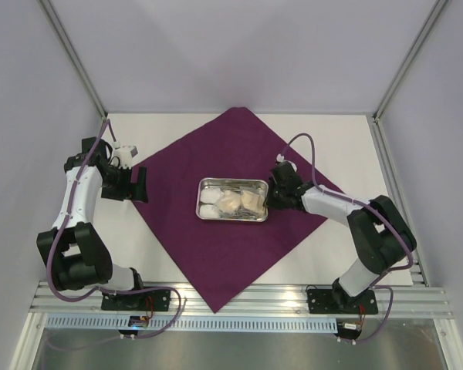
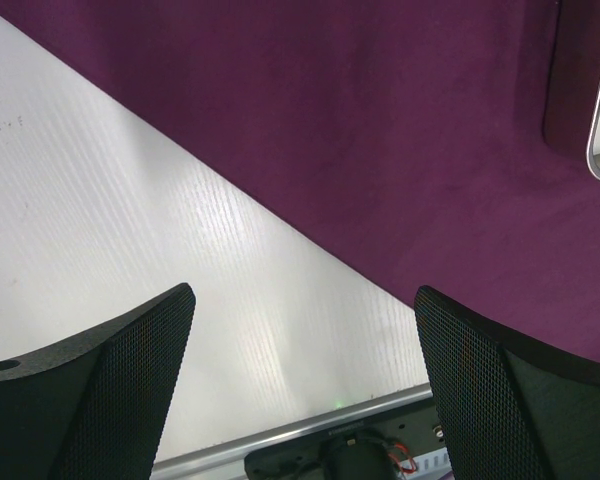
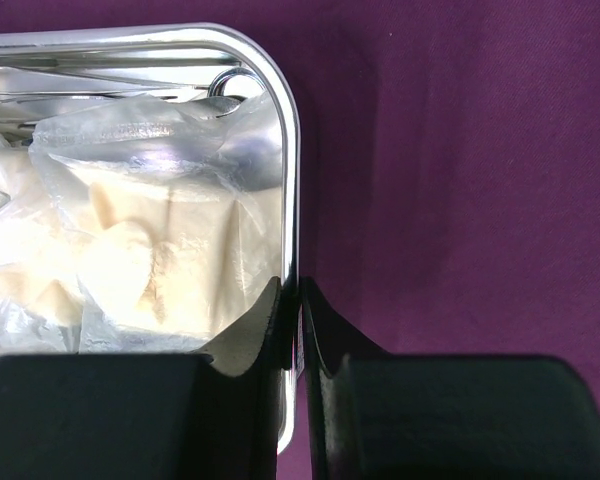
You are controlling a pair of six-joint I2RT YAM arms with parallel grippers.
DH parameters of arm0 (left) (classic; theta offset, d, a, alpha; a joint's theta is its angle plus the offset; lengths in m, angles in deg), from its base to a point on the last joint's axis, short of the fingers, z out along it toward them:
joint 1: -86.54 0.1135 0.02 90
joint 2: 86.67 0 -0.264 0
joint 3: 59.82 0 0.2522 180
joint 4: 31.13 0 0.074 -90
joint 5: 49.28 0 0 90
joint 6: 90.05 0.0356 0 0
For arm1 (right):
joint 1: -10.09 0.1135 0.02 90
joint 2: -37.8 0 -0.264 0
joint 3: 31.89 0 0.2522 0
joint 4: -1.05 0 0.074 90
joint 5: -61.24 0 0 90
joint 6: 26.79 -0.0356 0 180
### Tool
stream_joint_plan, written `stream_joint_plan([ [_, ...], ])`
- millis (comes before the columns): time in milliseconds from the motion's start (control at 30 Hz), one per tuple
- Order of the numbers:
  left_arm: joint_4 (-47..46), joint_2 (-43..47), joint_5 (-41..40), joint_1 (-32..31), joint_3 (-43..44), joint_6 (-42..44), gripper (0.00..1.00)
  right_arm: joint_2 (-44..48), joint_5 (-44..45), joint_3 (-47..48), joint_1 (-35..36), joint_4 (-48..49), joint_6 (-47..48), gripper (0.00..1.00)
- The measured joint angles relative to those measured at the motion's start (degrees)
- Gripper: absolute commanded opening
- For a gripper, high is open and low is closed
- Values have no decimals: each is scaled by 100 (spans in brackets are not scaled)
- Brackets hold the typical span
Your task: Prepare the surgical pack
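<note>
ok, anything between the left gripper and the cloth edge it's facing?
Nothing visible. The open left gripper hangs over the white table, right at the cloth edge. The tray sits further in on the cloth, its rim pinched by the right gripper.

One cloth [image 1: 216,254] was plain dark purple; steel tray [image 1: 233,180] shiny silver; packets [image 1: 241,202] tan; gauze pads [image 1: 209,202] and table [image 1: 347,139] white.
</note>
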Motion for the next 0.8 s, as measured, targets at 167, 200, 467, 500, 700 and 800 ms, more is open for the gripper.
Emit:
stream_joint_plan([
  [167, 0, 0, 0, 0, 0, 0, 99, -39, 83, 42, 96, 2, -87, 8],
  [200, 0, 0, 0, 0, 0, 0, 99, -39, 92, 42, 109, 7, -105, 10],
  [467, -2, 0, 0, 0, 0, 0, 99, -39, 129, 42, 142, 7, -146, 6],
  [500, 0, 0, 0, 0, 0, 0, 99, -39, 129, 42, 146, 7, -146, 6],
  [700, 0, 0, 0, 0, 0, 0, 99, -39, 247, 42, 361, 4, -175, 5],
  [800, 0, 0, 0, 0, 2, 0, 99, -2, 280, -9, 507, 33, -236, 5],
])
